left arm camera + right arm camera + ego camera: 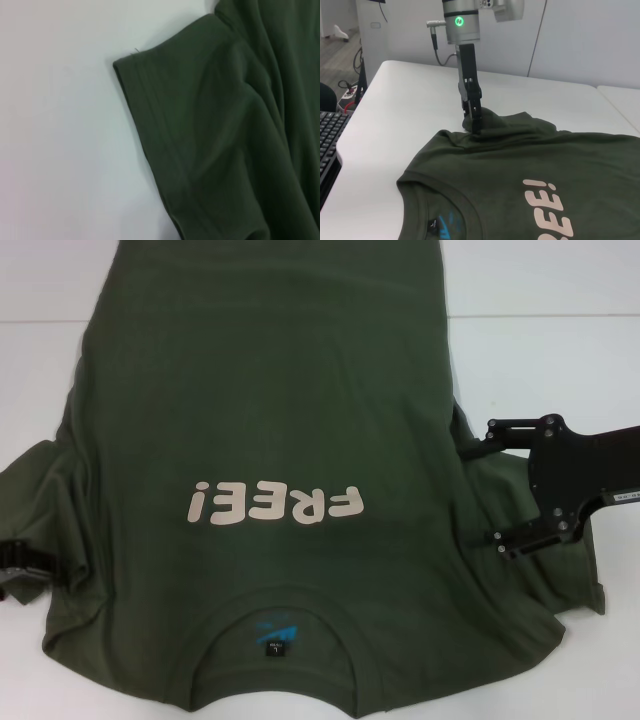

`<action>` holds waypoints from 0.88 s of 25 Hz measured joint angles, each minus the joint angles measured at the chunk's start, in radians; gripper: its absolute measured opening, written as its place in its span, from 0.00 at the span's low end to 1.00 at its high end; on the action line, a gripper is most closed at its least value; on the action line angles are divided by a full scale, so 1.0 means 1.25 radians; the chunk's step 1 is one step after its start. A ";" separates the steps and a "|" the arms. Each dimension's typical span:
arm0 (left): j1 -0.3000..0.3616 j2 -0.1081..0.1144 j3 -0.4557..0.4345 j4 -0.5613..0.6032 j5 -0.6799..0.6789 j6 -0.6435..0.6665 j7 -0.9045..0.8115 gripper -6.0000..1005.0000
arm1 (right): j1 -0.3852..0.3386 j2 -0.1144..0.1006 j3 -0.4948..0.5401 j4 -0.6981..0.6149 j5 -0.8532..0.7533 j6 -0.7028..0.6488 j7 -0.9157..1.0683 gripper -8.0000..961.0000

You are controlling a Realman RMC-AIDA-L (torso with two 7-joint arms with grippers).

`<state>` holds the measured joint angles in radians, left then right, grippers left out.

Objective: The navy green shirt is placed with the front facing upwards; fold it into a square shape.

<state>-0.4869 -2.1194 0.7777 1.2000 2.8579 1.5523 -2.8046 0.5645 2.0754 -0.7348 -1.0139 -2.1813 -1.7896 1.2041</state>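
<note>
Fingers of the right gripper point(482, 488) spread over the navy green shirt point(270, 420)'s sleeve; left gripper point(476, 127) is closing on the opposite sleeve.

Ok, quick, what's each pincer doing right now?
Left pincer: closing on the navy green shirt's sleeve.
Right pincer: open, fingers spread at the shirt's other sleeve, holding nothing.

The big dark green cloth T-shirt point(270, 420) looks soft and matt, with smooth pale letters point(272, 506). The white table point(560, 350) is smooth. The black right gripper point(480, 490) looks like matt metal.
</note>
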 joint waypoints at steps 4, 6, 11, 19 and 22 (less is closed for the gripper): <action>0.002 0.001 0.017 0.004 0.000 0.000 0.005 0.76 | -0.001 0.001 0.004 0.000 0.000 0.000 0.000 0.98; 0.003 0.002 0.028 0.005 0.000 0.001 0.006 0.74 | -0.003 0.002 0.005 0.001 0.001 0.001 0.000 0.98; 0.003 0.007 0.048 -0.002 0.000 0.007 0.003 0.58 | -0.004 0.003 0.006 0.002 0.002 0.001 0.000 0.98; 0.003 0.001 0.048 0.002 0.000 0.016 0.021 0.38 | -0.002 0.006 0.007 0.002 0.005 0.001 0.000 0.98; 0.003 0.002 0.047 0.000 0.000 0.017 0.023 0.31 | -0.001 0.007 0.007 0.002 0.005 0.001 0.000 0.98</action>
<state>-0.4831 -2.1163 0.8366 1.2002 2.8577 1.5737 -2.7755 0.5628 2.0836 -0.7255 -1.0110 -2.1746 -1.7885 1.2041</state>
